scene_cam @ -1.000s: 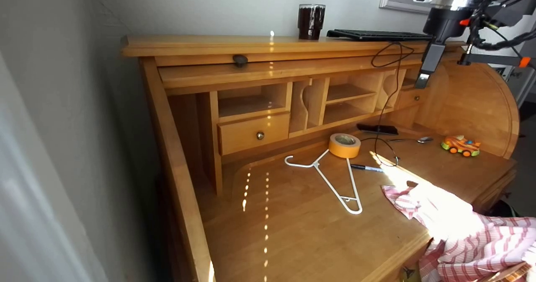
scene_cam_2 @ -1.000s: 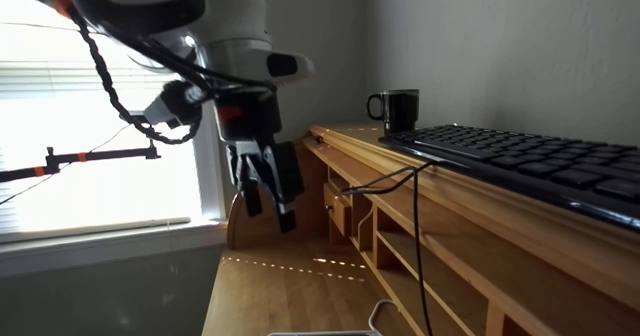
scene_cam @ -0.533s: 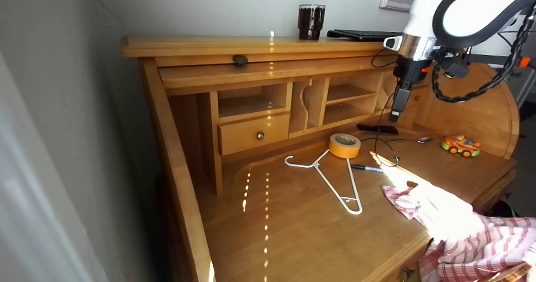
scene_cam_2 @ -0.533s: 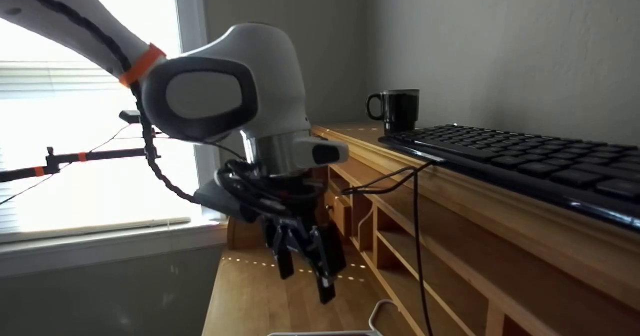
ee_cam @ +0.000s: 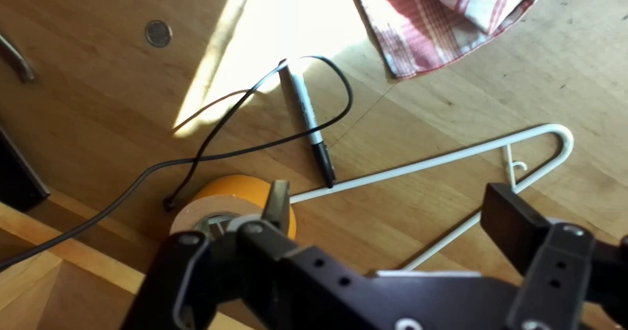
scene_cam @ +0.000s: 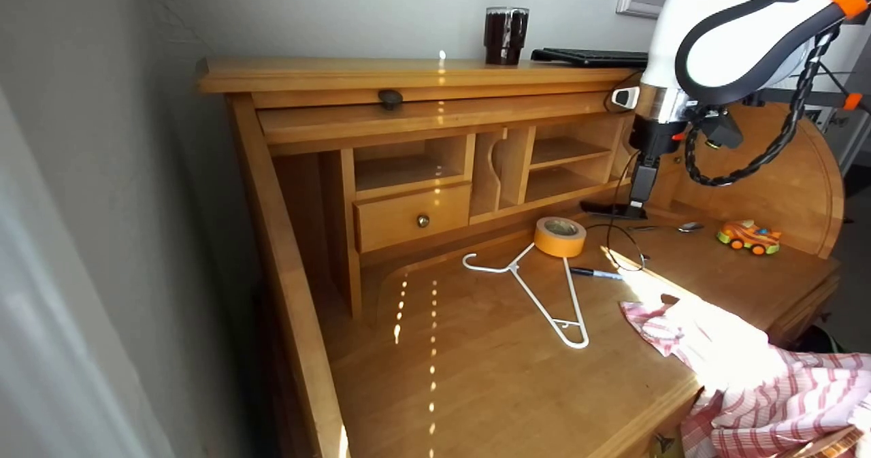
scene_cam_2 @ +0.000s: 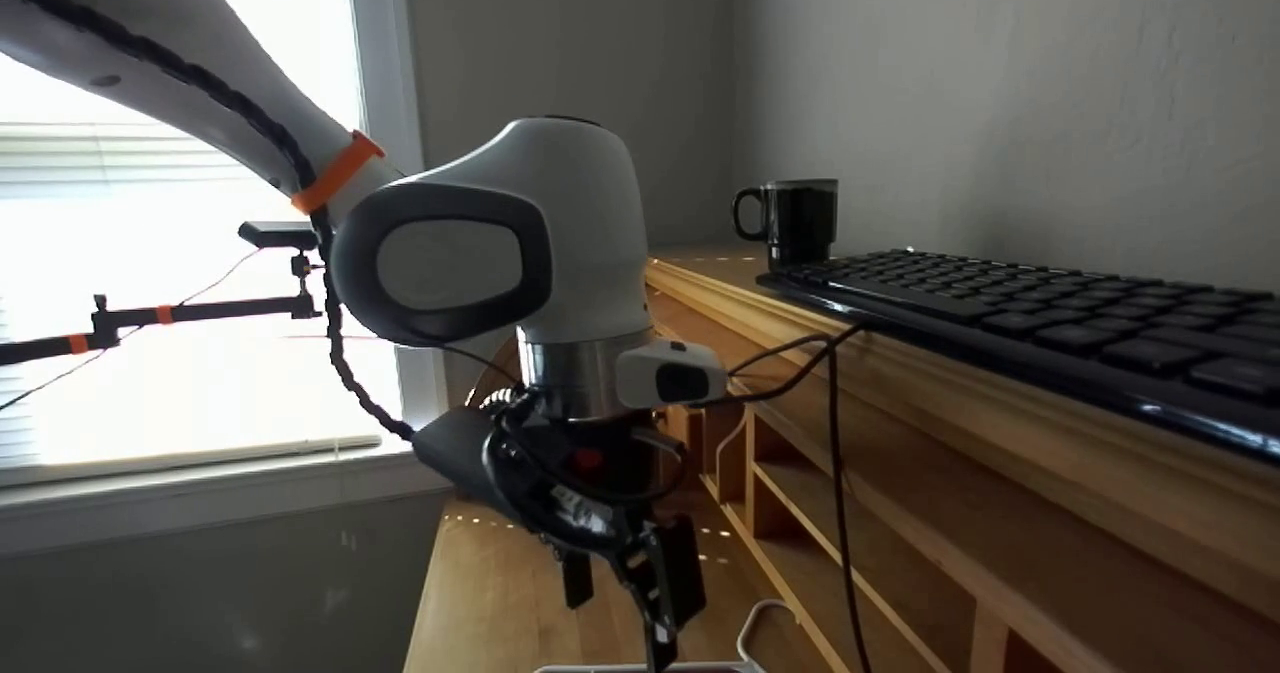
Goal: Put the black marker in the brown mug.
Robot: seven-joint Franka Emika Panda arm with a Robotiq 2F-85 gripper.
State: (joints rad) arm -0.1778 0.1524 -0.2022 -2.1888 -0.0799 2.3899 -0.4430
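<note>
Find black marker [ee_cam: 307,108] flat on the bench [scene_cam: 503,376], cap end seemingly touching the white hanger [ee_cam: 417,166], crossed in wrist view by looped dark cable [ee_cam: 245,151], cannot tell whether resting on it. Seems at the reach: with claw [ee_cam: 392,207] spread and holding nothing, best to square up across the barrel, descend clear of the hanger and pinch without snagging cable. Note orange tape roll [ee_cam: 240,185] near the cap, cloth [ee_cam: 422,36] off the other end, brown mug [scene_cam: 506,36] on the high ledge [scene_cam: 326,67] beside keyboard [scene_cam_2: 1050,320], likely needing a tall lift.
</note>
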